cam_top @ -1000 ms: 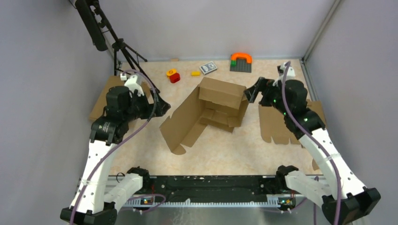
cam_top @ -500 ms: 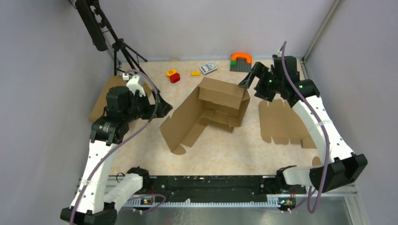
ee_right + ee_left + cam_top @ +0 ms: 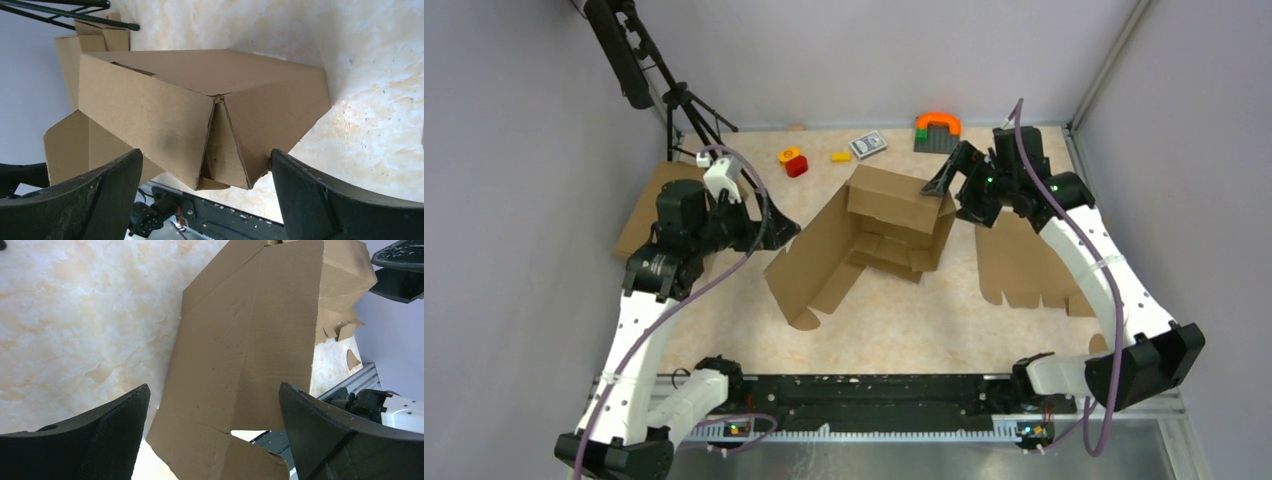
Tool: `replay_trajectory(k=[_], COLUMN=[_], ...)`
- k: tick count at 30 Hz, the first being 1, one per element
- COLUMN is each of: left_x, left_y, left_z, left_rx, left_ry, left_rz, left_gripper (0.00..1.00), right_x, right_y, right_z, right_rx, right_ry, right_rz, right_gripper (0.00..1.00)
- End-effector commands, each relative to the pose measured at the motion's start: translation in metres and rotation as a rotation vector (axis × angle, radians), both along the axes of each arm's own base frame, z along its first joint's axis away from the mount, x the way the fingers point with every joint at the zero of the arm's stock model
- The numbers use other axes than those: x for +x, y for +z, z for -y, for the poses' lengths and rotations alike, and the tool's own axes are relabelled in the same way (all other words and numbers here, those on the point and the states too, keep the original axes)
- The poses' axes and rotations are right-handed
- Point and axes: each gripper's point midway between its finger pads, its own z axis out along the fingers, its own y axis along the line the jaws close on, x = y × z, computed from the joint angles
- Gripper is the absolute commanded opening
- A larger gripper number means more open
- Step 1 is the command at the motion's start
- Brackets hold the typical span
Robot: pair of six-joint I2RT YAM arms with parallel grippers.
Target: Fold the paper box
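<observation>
Left fingers (image 3: 776,228) and right fingers (image 3: 952,194) are both spread wide, grasping nothing. Between them, at the centre of the table (image 3: 894,320), sits the half-folded brown corrugated paper box (image 3: 879,235). The left pair is just beside its big raised flap and the right pair at its upper-right corner; whether either touches is hard to make out. The top view alone shows the box's inside. The left wrist view sees only the flap's outer face, cut off at the bottom edge. The right wrist view shows a gaping corner seam. A flat notched brown cardboard blank (image 3: 1024,265) lies right of the box, partly under the right arm.
</observation>
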Motion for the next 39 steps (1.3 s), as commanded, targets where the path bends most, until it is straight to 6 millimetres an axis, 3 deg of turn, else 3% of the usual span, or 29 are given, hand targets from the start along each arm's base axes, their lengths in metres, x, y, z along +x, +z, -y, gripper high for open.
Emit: replay_trajectory(k=[1,15,18,22,29,31,34,37,39], left_x=[0.005,0.013,0.014,0.01,-0.025,-0.032,-0.044,-0.051,-0.055], left_y=[0.005,-0.004,-0.001,0.021,0.06,0.071,0.082,0.082,0.081], left_z=[0.011,0.022,0.015,-0.004,-0.011,-0.011,0.004,0.032,0.051], left_rx=[-0.034,-0.053,-0.02,0.061,0.151,0.186,0.19,0.15,0.151], left_ry=[-0.06,-0.106,-0.078,-0.002,-0.011,0.004,-0.044,-0.118,-0.137], left_rz=[0.036,0.002,0.012,0.072,0.154,0.192,0.221,0.211,0.22], left_gripper=[0.98,0.96,0.96,0.96,0.9,0.85,0.71,0.4,0.31], right_x=[0.004,0.009,0.01,0.012,0.014,0.014,0.014,0.014,0.014], right_y=[0.003,-0.013,-0.014,-0.016,-0.014,-0.013,-0.014,-0.014,-0.014], right_z=[-0.01,-0.009,-0.008,-0.008,-0.008,-0.008,-0.007,-0.007,-0.007], right_rx=[0.036,0.015,0.01,0.005,0.002,0.001,-0.001,-0.006,-0.008], right_ry=[-0.017,-0.035,-0.038,-0.042,-0.041,-0.041,-0.042,-0.042,-0.042], right_rz=[0.01,-0.005,-0.006,-0.011,-0.005,-0.002,-0.002,-0.001,0.001], right_gripper=[0.95,0.46,0.4,0.38,0.39,0.39,0.39,0.39,0.39])
